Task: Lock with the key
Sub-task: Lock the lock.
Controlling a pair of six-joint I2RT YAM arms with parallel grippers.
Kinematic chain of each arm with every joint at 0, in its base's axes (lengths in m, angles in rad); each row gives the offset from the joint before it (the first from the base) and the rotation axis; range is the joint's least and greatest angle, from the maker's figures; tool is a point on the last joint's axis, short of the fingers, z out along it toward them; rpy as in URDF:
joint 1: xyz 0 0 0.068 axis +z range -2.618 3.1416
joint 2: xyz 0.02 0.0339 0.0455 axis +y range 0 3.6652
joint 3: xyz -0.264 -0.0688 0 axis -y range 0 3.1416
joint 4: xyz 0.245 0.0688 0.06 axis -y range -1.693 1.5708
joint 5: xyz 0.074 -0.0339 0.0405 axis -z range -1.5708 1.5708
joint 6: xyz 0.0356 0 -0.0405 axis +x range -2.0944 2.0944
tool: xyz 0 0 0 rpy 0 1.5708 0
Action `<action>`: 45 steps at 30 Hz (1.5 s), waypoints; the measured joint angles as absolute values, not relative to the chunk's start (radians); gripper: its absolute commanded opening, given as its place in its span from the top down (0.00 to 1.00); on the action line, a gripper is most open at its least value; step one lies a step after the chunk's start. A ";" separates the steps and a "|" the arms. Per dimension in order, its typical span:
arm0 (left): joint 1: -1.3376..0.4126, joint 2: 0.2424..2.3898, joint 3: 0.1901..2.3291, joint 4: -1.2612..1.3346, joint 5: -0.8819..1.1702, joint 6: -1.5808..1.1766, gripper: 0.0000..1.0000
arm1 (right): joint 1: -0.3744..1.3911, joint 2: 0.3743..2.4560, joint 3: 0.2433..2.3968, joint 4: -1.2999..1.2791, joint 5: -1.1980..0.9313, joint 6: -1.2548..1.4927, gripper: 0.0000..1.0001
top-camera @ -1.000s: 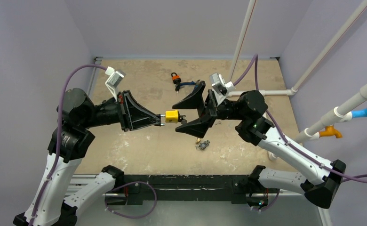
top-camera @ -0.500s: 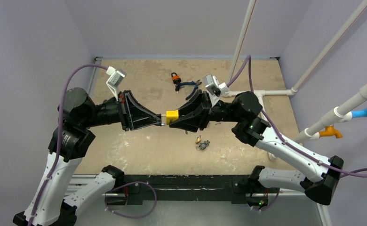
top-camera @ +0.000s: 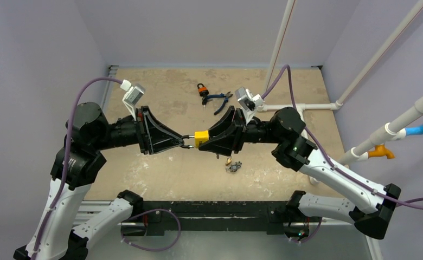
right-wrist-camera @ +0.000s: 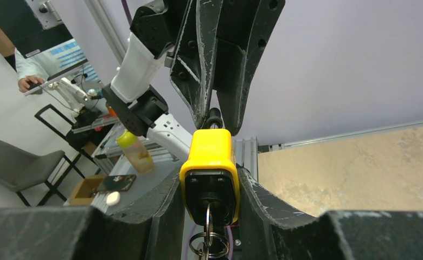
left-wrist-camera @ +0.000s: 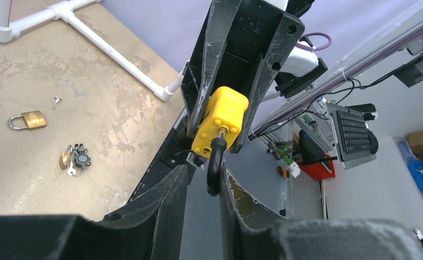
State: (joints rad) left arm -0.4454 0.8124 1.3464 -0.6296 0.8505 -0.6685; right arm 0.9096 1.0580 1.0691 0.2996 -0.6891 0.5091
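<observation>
- Yellow padlock (top-camera: 200, 138) hung in mid-air over the middle of the table (top-camera: 160, 114), between the two arms.
- Right gripper (top-camera: 205, 142) was clamped on the yellow padlock body, one finger on each side; the right wrist view showed this plainly.
- Key (right-wrist-camera: 208, 215) sat in the keyhole at the end facing the right wrist, with the key ring (right-wrist-camera: 210, 245) dangling under it. Neither gripper was touching the key.
- Left gripper (top-camera: 186, 142) was part open around the black shackle (left-wrist-camera: 213, 168). In the left wrist view the shackle sat between its two fingers (left-wrist-camera: 160, 200).
- One shackle leg went into the body. We could not tell whether the other leg was seated; it looked free to us.
- We judged the step as a one-handed hold: body fixed on the right, shackle loose between the left fingers, ready to be closed.
- Next move likely called for pushing the shackle straight into the body along its legs while the right grip held firm, then turning the key.
- Turning would need a free gripper, and only the right was busy. Regrasp risk: the lock slipping or dropping.
- On the table: an orange padlock (top-camera: 201, 89) and pliers (top-camera: 220, 100) on the far side, a brass padlock (left-wrist-camera: 27, 120), and a small lock-and-keys cluster (top-camera: 233, 166) on the near side, all untouched.
</observation>
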 measured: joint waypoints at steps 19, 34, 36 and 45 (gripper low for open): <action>-0.449 0.796 1.342 -0.654 0.821 -0.607 1.00 | 0.909 1.055 1.054 0.284 -0.676 0.575 1.00; -0.551 0.767 1.321 -0.682 0.649 -0.538 1.00 | 0.893 1.104 1.055 0.312 -0.710 0.688 1.00; -0.572 0.767 1.320 -0.682 0.620 -0.538 1.00 | 0.889 1.106 1.055 0.313 -0.718 0.690 1.00; -0.627 0.767 1.322 -0.702 0.501 -0.519 1.00 | 0.880 1.113 1.055 0.306 -0.722 0.696 1.00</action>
State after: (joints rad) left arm -0.6270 0.7673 1.3224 -0.7017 0.5011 -0.5186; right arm 0.8803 1.1130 1.0546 0.3058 -0.7223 0.6964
